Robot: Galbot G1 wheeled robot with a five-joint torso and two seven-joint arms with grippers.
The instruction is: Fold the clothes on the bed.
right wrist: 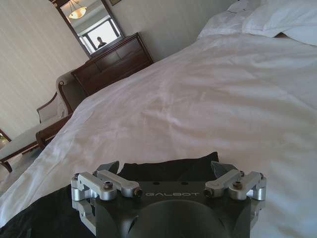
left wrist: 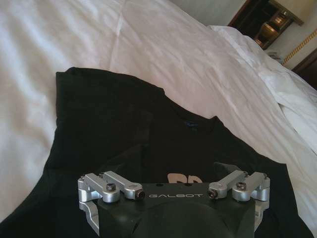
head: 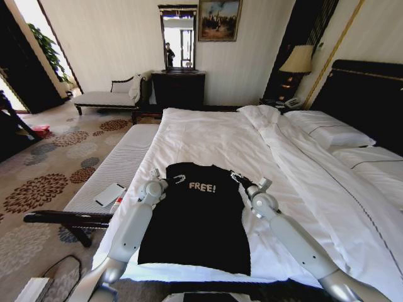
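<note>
Flat on the white bed [head: 214, 138] lay the black T-shirt [head: 198, 220], lettering up, near the foot edge. Both end effectors hovered at its shoulders: the left end effector [head: 178, 179] spread wide by the left sleeve, the right end effector [head: 238, 178] spread wide over the right shoulder.

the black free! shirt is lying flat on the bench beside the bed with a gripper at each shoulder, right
Not quite. The black T-shirt lies flat on the bed, not the bench, as the head view shows. The left gripper and right gripper are indeed at its shoulders.
</note>
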